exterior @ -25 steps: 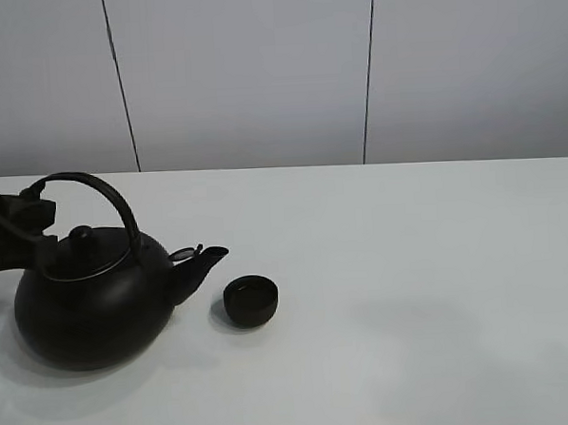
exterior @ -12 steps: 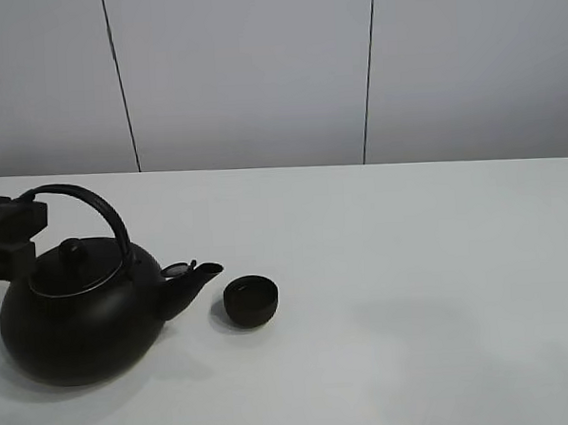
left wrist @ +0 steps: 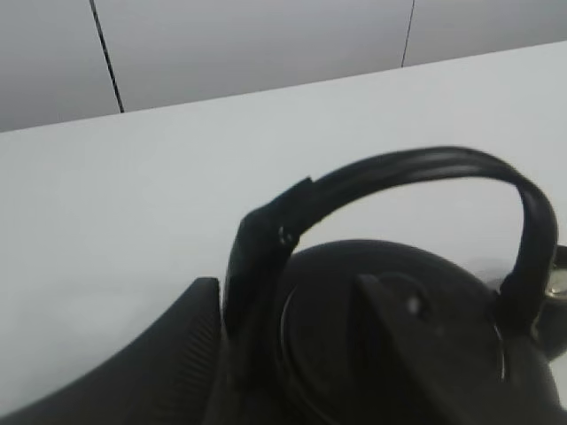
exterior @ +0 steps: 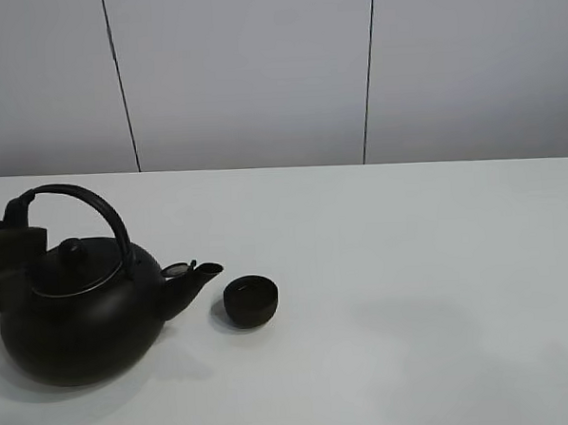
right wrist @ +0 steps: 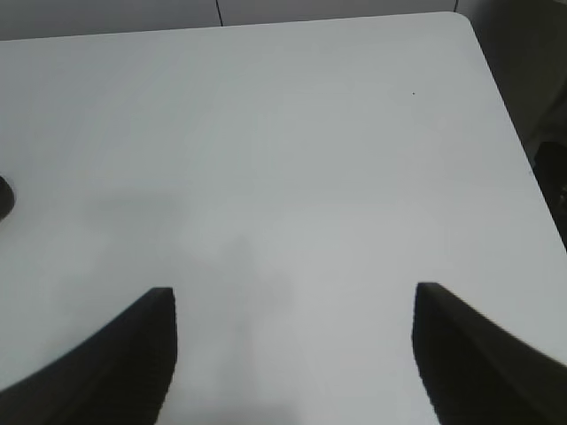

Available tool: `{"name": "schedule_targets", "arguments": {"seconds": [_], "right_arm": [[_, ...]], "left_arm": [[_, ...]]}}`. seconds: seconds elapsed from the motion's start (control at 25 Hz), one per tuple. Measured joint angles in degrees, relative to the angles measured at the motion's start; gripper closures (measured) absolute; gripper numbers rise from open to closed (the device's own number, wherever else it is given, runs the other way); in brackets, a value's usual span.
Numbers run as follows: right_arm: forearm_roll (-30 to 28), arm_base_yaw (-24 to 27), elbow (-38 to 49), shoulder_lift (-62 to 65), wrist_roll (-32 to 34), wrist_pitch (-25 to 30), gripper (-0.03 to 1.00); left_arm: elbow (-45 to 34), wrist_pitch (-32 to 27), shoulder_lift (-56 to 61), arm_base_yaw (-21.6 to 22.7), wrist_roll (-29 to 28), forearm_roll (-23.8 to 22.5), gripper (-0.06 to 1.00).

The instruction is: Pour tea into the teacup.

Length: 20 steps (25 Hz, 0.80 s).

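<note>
Standing upright on the white table, the big round black kettle with its arched handle points its short spout at the small matte black handleless teacup, which sits just beside the spout tip, apart from it. No stream of tea shows between them, and the cup's dark bowl hides whether any liquid lies inside; the kettle's lid is on, so its contents cannot be seen either.

The kettle looks heavy and rigid, likely iron or enamelled metal, with a smooth handle that could slip when tilted; the best hold is probably high on the arch, near its rear foot, where the left pincer sits now. From the wrist view its ribbed fingers flank that rear part of the handle, yet whether they clamp it or have let go cannot be told.

The teacup looks light, hard and breakable, easily nudged by the spout.

The right pincer hangs far from the kettle over bare table, its jaws spread apart and holding nothing.
</note>
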<state>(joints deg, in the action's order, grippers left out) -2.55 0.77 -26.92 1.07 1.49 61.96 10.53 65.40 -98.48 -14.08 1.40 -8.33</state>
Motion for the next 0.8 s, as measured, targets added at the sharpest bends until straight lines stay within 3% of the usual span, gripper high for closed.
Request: {"name": "schedule_targets", "arguments": {"seconds": [0.24,0.52,0.64,0.8], "right_arm": [[0.0,0.0,0.0,0.0,0.0,0.0,0.45],[0.0,0.0,0.0,0.0,0.0,-0.01,0.45],[0.0,0.0,0.0,0.0,0.0,-0.01,0.45],[0.0,0.0,0.0,0.0,0.0,-0.01,0.45]], "left_arm": [[-3.52,0.05,0.0,0.0,-0.75,4.26,0.61],[-4.13,0.18,0.04,0.25,-0.86,12.64,0.61],[-2.3,0.18,0.04,3.01,-0.86,12.23,0.61],[2.05,-0.82,0.04,9.14,-2.26,7.06,0.61]]}}
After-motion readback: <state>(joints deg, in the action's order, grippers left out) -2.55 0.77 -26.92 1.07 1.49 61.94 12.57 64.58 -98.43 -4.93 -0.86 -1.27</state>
